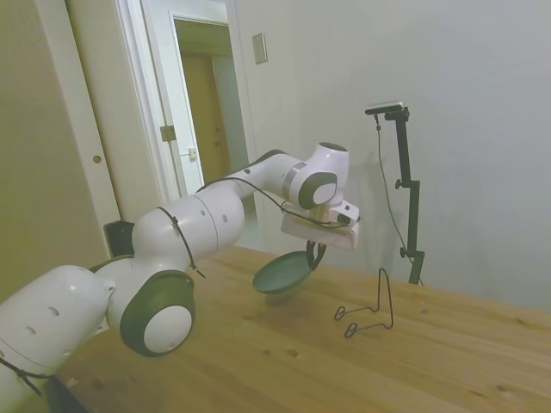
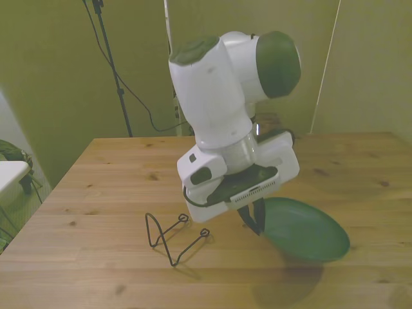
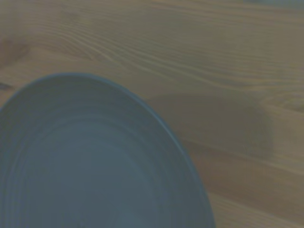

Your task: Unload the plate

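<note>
Front view, read from its left: the black wire stand (image 2: pixel 172 237) sits empty on the wooden table (image 2: pixel 96 187), toward the near edge; just to its right hangs my gripper (image 2: pixel 253 217), and to the right of that the dark teal-green plate (image 2: pixel 302 230). My jaws are closed on the plate's rim, at the edge nearest the stand, so the plate juts out sideways from my fingers, away from the stand, tilted, with its far rim dipping lower. It is clear of the table; its shadow falls on the boards beneath it, near the near edge. Side view confirms this: the plate (image 1: pixel 282 273) hangs slanted under my gripper (image 1: pixel 313 255), with the wire stand (image 1: pixel 368 311) apart from it on the table (image 1: pixel 258 361). Wrist view shows the plate's (image 3: pixel 85 161) ringed inner face close by, over bare wood grain. As I judge it, the plate is already out of the stand, and what remains is to lower it flat, which calls for levelling the tilt first. Table is plain pine, otherwise bare; pale walls and an open doorway (image 1: pixel 207 103) lie beyond.
</note>
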`<state>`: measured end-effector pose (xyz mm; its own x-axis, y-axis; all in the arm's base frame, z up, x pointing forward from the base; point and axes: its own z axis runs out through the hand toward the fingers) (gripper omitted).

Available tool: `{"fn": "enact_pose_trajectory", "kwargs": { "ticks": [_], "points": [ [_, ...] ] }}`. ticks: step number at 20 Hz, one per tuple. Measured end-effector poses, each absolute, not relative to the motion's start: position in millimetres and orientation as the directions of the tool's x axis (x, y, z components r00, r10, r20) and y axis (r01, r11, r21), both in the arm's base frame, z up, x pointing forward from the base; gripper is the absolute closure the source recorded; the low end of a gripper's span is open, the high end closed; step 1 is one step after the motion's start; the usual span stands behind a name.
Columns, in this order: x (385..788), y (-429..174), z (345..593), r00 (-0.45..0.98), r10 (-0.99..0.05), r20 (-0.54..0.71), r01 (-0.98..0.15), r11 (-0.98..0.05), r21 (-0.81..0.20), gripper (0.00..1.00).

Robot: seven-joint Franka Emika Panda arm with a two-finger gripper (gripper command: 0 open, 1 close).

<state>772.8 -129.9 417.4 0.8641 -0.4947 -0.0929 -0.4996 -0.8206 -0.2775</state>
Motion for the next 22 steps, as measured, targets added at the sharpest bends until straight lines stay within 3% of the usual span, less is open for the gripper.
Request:
{"fn": "enact_pose_trajectory", "kwargs": {
  "ticks": [9,10,22],
  "points": [
    [773,-141,377,0.841,-0.519,-0.154,-0.541,-0.801,-0.256,1.0],
    [773,-141,373,0.839,-0.52,-0.159,-0.544,-0.8,-0.253,0.0],
    [773,-142,376,0.839,-0.522,-0.153,-0.544,-0.8,-0.253,0.0]
  ]
}}
